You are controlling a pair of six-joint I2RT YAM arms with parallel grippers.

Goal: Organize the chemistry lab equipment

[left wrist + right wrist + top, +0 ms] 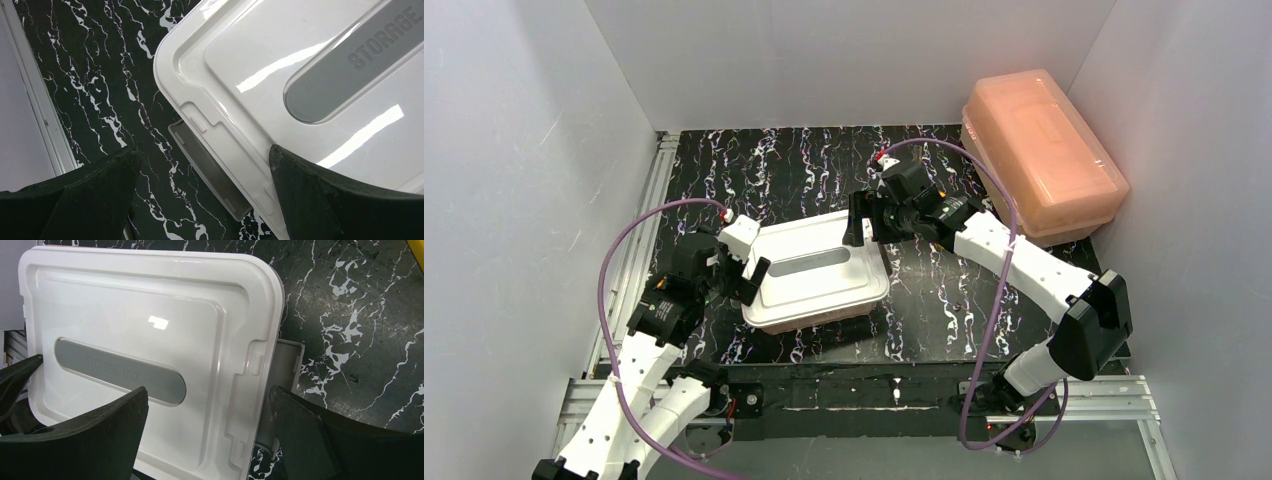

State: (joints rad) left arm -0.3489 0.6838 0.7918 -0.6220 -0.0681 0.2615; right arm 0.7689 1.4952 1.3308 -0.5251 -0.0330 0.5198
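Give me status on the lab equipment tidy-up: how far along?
Done, apparently: no loose lab equipment is in view, and the white rectangular plastic lid is in place mid-table. In hand: nothing. The left gripper and right gripper hang open at the lid's two ends, each over a grey latch tab that sticks outward. Left, probably: snapping both latches down.

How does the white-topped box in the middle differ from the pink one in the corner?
The white-lidded box has an opaque white top with a grey strip; the pink tub is translucent pink. The white-lidded box lies mid-table between the left gripper and right gripper; the pink tub sits in the far right corner. Both are rounded rectangles.
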